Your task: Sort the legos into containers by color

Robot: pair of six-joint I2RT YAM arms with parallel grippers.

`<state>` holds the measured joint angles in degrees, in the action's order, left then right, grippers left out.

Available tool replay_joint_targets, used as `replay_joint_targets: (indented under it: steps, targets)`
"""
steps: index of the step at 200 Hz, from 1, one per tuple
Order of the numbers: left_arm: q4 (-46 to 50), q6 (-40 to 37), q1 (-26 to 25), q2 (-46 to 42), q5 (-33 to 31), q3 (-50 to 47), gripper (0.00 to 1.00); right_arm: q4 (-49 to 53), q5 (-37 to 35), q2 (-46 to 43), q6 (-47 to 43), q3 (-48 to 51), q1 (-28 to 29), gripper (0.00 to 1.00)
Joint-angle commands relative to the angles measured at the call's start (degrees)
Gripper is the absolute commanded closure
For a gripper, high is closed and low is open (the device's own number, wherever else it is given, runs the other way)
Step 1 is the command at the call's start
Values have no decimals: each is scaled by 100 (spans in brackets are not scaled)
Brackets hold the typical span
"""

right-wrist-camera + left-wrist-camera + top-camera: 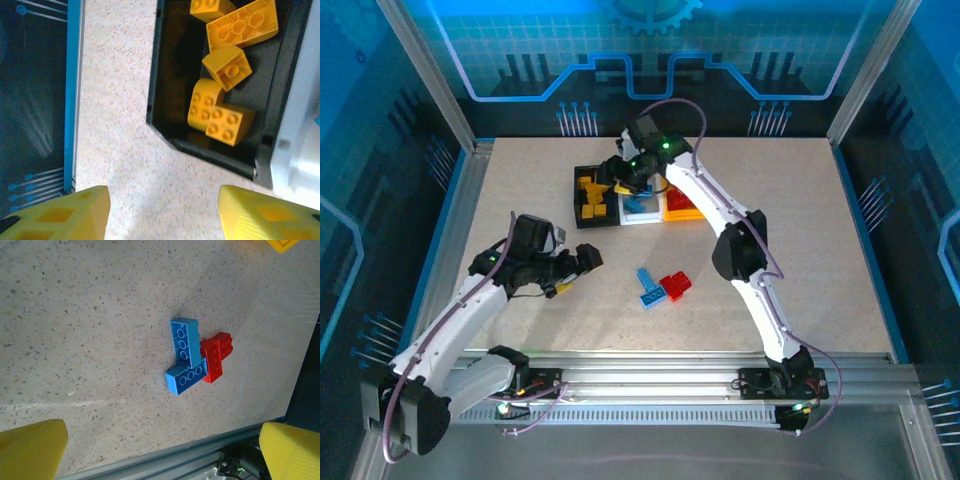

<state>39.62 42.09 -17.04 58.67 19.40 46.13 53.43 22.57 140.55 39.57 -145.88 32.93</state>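
The containers [625, 224] sit joined in a row toward the far middle of the table [800, 260]: black bin [577, 200] on the left, white bin [642, 219] in the middle, orange-yellow bin [688, 217] on the right. The black one has a pile of yellow bricks [227, 67] in it, at least five by the right wrist view, lying at all sorts of angles and a couple of them touching. There's some blue bricks [638, 203] in the white bin and red bricks [682, 205] in the orange-yellow one.

The right gripper [162, 215] hangs over the right part of the black bin. Its jaws are parted with nothing between them.

A few legos are loose on the table, nearer the arms, well apart from the bins. There are two blue loose bricks [185, 357] making an L shape, and loose red bricks [216, 357] tucked right up against them, touching.

The left gripper [160, 455] hovers to the left of that little cluster, pointed at it. Its yellow fingers [30, 447] are spread as wide as they go and it's got hold of nothing.
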Motion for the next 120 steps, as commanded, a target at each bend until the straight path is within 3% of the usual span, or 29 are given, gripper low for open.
replay_joint_targets:
  steps: [1, 39, 120]
  targets:
    - [-269, 88, 33, 156, 183, -18, 1, 442, -140, -774, -662, 362, -12, 39]
    - [-415, 116, -79, 559, 211, 193, 1, 493, -389, -1765, -1194, 1407, -47, 37]
    - [-443, 268, -927, 1313, -198, 822, 1, 670, -808, -3274, -1649, 3193, -159, 35]
